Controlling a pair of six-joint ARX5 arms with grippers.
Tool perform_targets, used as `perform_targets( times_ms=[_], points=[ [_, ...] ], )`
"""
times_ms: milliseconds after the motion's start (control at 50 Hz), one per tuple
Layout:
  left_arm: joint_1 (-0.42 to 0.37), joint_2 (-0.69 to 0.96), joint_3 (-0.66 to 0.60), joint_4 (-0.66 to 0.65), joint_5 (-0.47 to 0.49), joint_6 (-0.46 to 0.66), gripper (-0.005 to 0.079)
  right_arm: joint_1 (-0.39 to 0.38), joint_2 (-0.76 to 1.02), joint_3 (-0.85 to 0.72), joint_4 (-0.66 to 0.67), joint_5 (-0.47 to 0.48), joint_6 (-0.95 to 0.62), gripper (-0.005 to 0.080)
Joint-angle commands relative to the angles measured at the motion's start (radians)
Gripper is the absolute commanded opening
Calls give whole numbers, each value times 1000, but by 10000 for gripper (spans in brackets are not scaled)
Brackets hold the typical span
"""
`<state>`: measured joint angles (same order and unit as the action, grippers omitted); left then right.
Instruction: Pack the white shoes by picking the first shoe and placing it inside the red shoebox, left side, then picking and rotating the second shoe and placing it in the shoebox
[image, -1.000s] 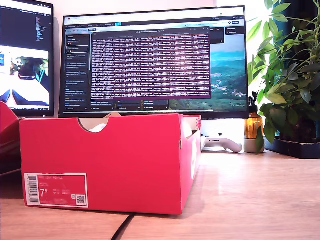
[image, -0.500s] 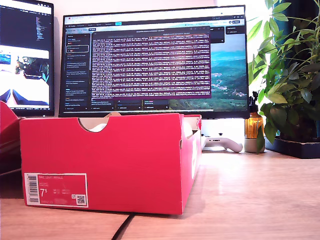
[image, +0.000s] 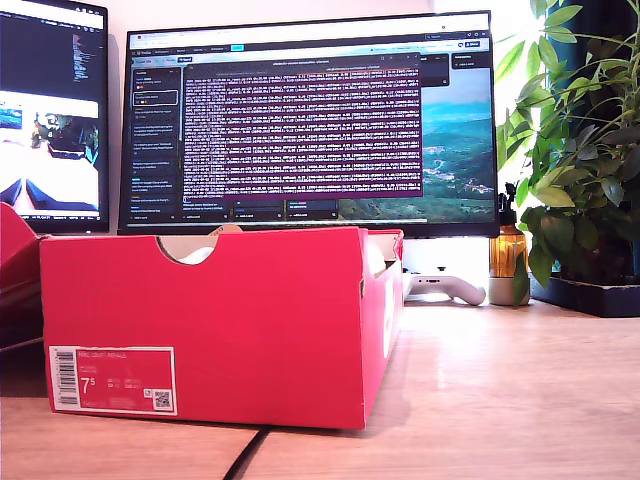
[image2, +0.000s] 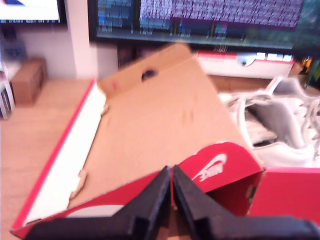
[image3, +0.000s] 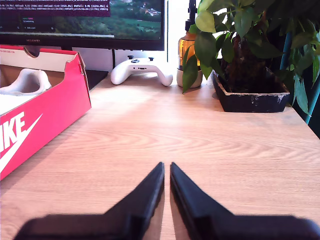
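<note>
The bright red cardboard shoebox (image: 215, 325) carries a white barcode label (image: 113, 381) at the lower corner of its notched end wall; on it a large "7.5" can be read beside the barcode, with a small QR-style square at the label's other end, while the finer print is too small to tell. The box's hinged cardboard lid (image2: 165, 130) has a red flap printed with a white "NIKE" wordmark and swoosh (image2: 210, 169). The box's long side wall (image3: 35, 125) shows big white letters "IKE" over a white swoosh.

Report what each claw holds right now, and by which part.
Nothing is held. My first claw is shut over the red shoebox; my second claw is shut above the table.
</note>
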<state>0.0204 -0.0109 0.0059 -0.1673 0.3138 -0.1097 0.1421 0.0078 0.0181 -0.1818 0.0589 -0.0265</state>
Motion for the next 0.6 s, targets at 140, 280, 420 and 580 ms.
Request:
perform_targets(
  times_ms=[140, 280, 420, 580],
  points=[
    [3, -1, -32, -26, -111, 4, -19, 2, -6, -9, 9, -3, 3, -8],
    [3, -1, -32, -32, -177, -43, -19, 2, -6, -9, 9, -3, 3, -8],
    [3, -1, -32, -36, -256, -48, -19, 2, -6, -9, 9, -3, 3, -8],
    [3, -1, -32, -36, -244, -48, -19, 2, -6, -9, 9, -3, 3, -8]
  ],
)
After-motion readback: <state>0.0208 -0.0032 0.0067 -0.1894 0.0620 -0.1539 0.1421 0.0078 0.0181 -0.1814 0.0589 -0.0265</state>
